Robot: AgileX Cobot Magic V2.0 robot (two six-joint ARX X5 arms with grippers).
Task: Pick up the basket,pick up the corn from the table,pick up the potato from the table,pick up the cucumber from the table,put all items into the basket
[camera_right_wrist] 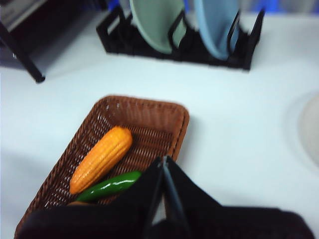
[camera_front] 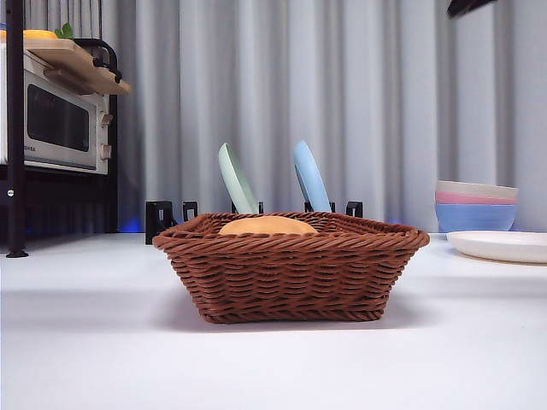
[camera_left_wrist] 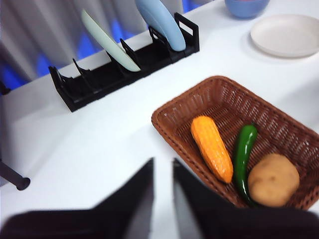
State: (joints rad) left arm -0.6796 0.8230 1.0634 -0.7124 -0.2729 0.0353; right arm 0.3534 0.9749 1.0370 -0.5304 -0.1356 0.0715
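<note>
The reddish-brown wicker basket [camera_front: 291, 265] stands on the white table [camera_front: 85, 342] in the middle. In the left wrist view the basket [camera_left_wrist: 219, 94] holds the orange corn [camera_left_wrist: 213, 148], the green cucumber [camera_left_wrist: 243, 157] and the tan potato [camera_left_wrist: 273, 179] side by side. My left gripper [camera_left_wrist: 163, 167] hangs above the table beside the basket, jaws a narrow gap apart, empty. My right gripper [camera_right_wrist: 163, 160] is shut and empty above the basket's rim [camera_right_wrist: 182, 124]; corn [camera_right_wrist: 102, 158] and cucumber [camera_right_wrist: 109, 185] show there. In the front view only an orange-tan hump [camera_front: 267, 225] rises over the rim.
A black dish rack [camera_left_wrist: 114, 74] with a green plate [camera_front: 238, 181] and a blue plate [camera_front: 309, 175] stands behind the basket. Stacked pastel bowls [camera_front: 476, 207] and a white plate [camera_front: 500, 246] sit at the right. A microwave [camera_front: 55, 120] on a black shelf is at the left. A black arm tip [camera_front: 470, 7] shows at the top right.
</note>
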